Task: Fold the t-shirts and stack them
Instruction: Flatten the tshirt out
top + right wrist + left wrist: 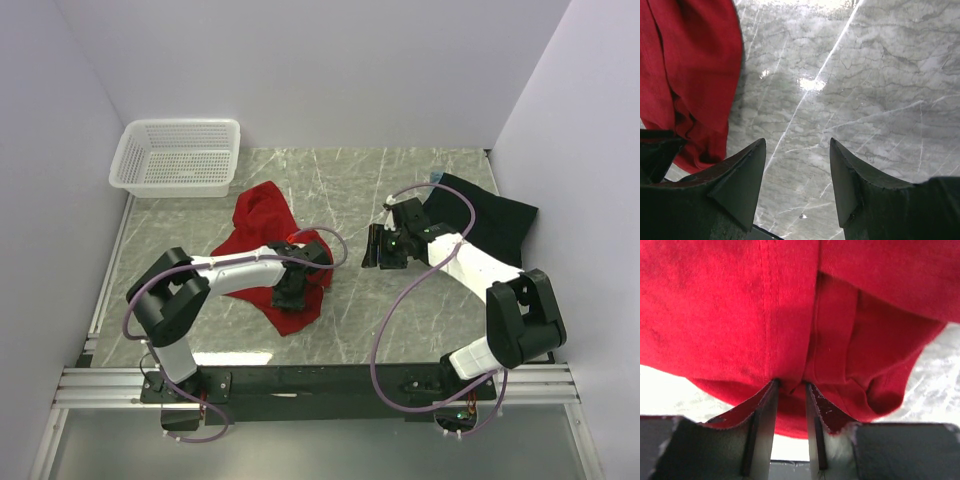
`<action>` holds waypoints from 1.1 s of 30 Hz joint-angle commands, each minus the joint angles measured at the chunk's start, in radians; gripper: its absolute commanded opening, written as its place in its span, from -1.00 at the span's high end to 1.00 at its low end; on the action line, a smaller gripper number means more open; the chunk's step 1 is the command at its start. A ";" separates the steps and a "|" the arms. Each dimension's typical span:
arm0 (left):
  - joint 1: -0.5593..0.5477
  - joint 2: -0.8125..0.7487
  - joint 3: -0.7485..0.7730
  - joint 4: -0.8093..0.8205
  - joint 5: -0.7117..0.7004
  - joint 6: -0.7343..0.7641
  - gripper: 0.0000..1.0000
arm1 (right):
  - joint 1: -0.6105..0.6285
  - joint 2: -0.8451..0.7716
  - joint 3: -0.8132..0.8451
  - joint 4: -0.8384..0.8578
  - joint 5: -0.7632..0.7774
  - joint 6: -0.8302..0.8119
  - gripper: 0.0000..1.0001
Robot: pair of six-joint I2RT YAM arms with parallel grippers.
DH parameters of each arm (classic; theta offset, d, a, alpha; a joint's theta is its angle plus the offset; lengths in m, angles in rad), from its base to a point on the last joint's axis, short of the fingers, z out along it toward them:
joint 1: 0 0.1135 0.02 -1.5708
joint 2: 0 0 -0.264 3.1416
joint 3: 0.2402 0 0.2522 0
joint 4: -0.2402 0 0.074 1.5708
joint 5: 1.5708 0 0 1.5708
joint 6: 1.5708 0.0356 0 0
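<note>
My left tool (791, 385) is closing on a fold of the red shirt (715, 310), which lies crumpled under it. My right tool (797, 150) hangs spread and empty over the table (875, 75), with the black shirt (495, 222) behind it. I judge I am laying the red shirt flat; next, the right tool needs to take a corner.

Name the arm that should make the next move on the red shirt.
Left. The left tool is closing on the red t-shirt; the right tool hangs open over the table, the shirt off to its side.
</note>
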 commanded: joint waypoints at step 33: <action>0.593 -0.497 -0.052 0.032 0.122 0.071 0.99 | 0.249 0.190 0.216 -0.059 -0.139 -0.079 -0.20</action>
